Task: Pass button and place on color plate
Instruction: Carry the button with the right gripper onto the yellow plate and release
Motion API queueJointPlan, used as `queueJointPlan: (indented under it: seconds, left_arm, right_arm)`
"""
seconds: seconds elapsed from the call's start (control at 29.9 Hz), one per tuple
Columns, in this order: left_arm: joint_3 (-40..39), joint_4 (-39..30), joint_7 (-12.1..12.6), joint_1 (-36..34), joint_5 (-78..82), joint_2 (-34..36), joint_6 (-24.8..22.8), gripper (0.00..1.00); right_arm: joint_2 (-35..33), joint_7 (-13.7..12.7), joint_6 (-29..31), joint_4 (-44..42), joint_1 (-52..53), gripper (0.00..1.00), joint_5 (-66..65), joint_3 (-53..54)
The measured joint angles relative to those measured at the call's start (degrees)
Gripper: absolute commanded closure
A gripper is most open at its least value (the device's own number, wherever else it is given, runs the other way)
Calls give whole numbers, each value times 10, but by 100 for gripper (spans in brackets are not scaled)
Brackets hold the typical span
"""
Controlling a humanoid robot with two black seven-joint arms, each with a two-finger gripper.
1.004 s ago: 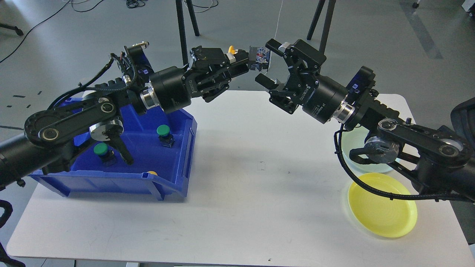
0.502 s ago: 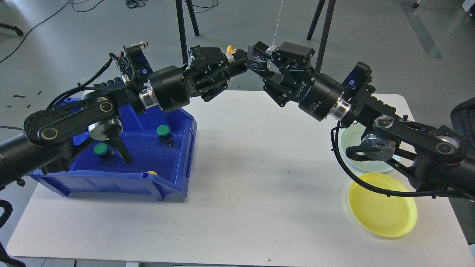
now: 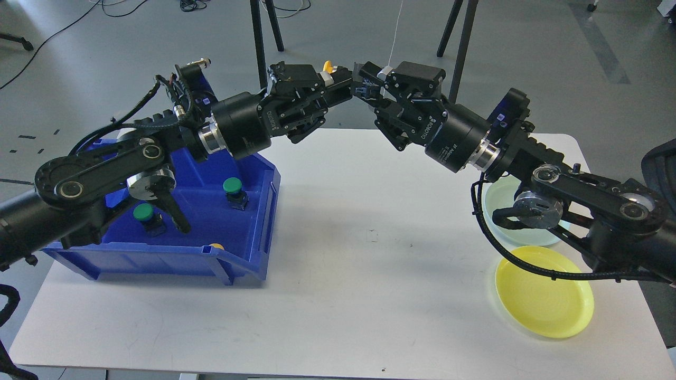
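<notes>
Above the worktop's (image 3: 338, 274) far edge, the left tool (image 3: 343, 87) is clamped on the yellow-capped button (image 3: 328, 68), held in mid-air. The right tool (image 3: 369, 95) has its fingers drawn in around the button's dark body; whether it grips firmly, I cannot tell.

Yellow plate (image 3: 544, 306), blue bin (image 3: 248, 211), green buttons (image 3: 232, 185)

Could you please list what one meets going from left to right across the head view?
Blue bin → left gripper → yellow button → right gripper → pale green plate → yellow plate.
</notes>
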Motion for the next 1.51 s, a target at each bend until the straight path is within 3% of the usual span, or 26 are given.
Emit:
queueJointPlan:
  seconds: [0.13,0.23,0.47,0.7,0.9,1.04,1.21,1.27,1.51]
  left_arm:
    - [-14,7,-1,9,-20,1,-3,12]
    - [-43,8,-2,27,-22,1,-4,2]
    - [-114,8,-2,65,-24,8,3,2]
    - [-160,-9,-2,79,-20,63,0,2]
    - [-149,-13,-2,71,115,122,2,2]
    - [-66,-16,-2,25,280,172,7,2]
    - [97,-10,-2,-66,395,217,37,2]
    - [162,-1,-2,-106,436,222,45,2]
    - [285,66,-2,-154,533,209,49,2]
  right_arm:
    - [-31,0,-9,7,-29,100,3,13]
    - [-62,0,-27,29,-85,100,5,53]
    - [-153,0,-98,169,-399,100,71,224]
    - [-149,0,-97,202,-700,100,279,341]
    - [-120,0,-67,180,-767,98,328,343]
    - [-99,0,-65,166,-767,81,347,343]
    - [-93,0,-65,165,-766,32,352,349]
    - [-92,0,-66,165,-766,3,360,350]
    - [-93,0,-32,167,-766,1,378,374]
